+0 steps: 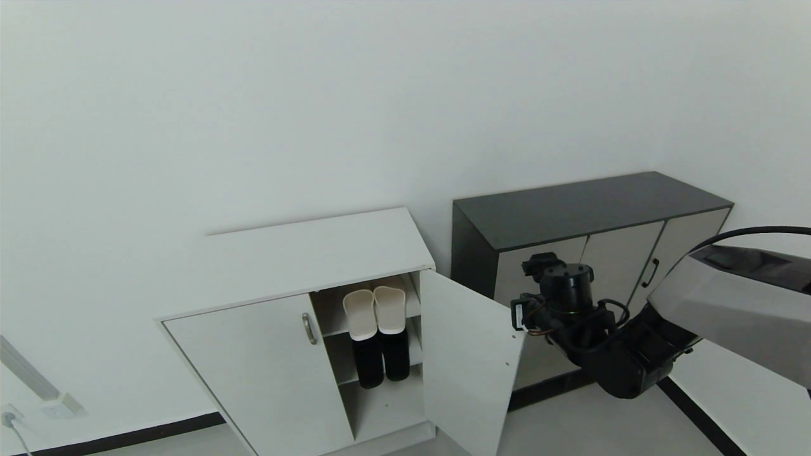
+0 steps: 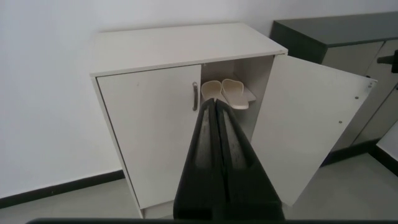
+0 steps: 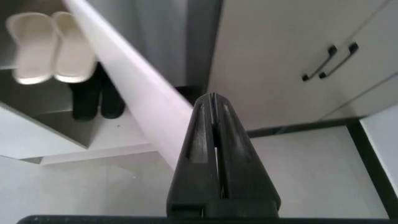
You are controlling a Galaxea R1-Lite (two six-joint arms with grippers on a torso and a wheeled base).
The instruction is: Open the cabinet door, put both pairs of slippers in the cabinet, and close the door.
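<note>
**Now: both pairs on the shelves, door swung wide, grippers empty**

Right gripper (image 3: 214, 98) has its fingers pressed flat together with nothing between them. In the right wrist view its tip sits just beside the free edge of the cabinet door (image 3: 134, 93); whether it touches the panel cannot be told. That door (image 1: 469, 361) stands swung outward from the white cabinet (image 1: 304, 253) and lies between the gripper and the shelves.

Left gripper (image 2: 214, 101) is likewise closed tight and holds nothing. It hangs in front of the cabinet, well apart from it, and points at the gap beside the closed left door (image 1: 266, 373) and its handle (image 1: 308, 328).

Inside, the cream slippers (image 1: 375, 310) lean side by side on the upper shelf, footbeds showing. The black slippers (image 1: 380, 358) lie flat directly beneath them on the middle shelf. Both pairs are well apart from either gripper.

Just beside the open door stands a dark-topped cabinet (image 1: 583, 209), doors shut, against the white wall (image 1: 317, 95).
</note>
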